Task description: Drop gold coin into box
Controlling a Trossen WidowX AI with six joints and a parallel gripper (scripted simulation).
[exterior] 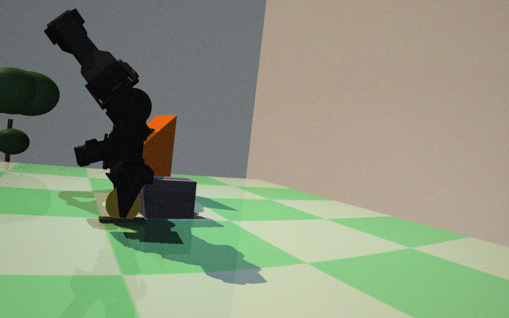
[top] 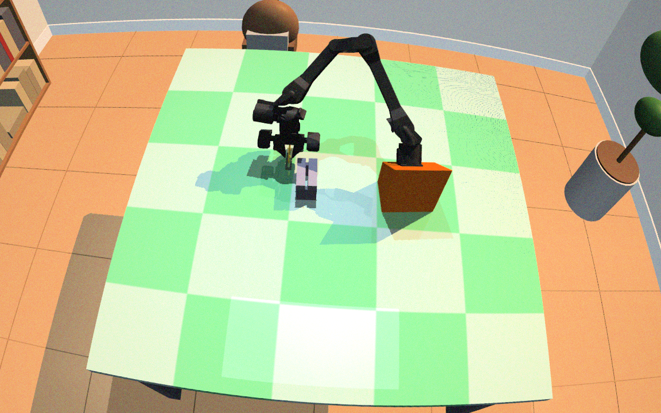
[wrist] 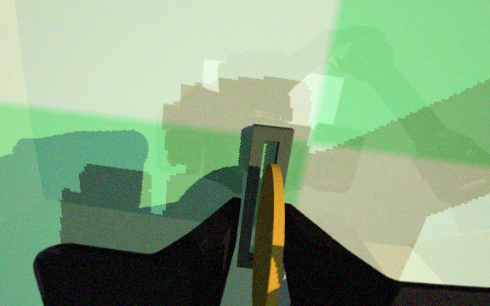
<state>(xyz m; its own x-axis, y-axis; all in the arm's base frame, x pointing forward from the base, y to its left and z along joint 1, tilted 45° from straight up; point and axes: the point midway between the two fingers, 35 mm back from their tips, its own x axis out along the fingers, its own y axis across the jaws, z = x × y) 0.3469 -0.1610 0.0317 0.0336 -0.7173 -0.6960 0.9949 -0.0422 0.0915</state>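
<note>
The gold coin point(top: 288, 152) point(exterior: 111, 205) point(wrist: 278, 204) stands on edge in the dark-green holder point(exterior: 106, 219) point(wrist: 272, 133). My gripper point(top: 288, 156) point(exterior: 123, 215) point(wrist: 259, 208) points down, low over the holder, with one finger on each side of the coin. It is partly open. In the wrist view a gap shows between the left finger and the coin; the coin lies close against the right finger's outline, and contact there cannot be told. The closed grey box point(top: 300, 175) point(exterior: 169, 199) stands right beside them, its slot running along the lid. The fingers partly hide the coin and holder.
The arm's orange wedge base point(top: 415, 187) point(exterior: 157, 158) stands to the right of the box in the top view. The arm arches over from it behind the box. Shadows of the arm fall across the green checkered table point(top: 327, 256) point(exterior: 272, 245).
</note>
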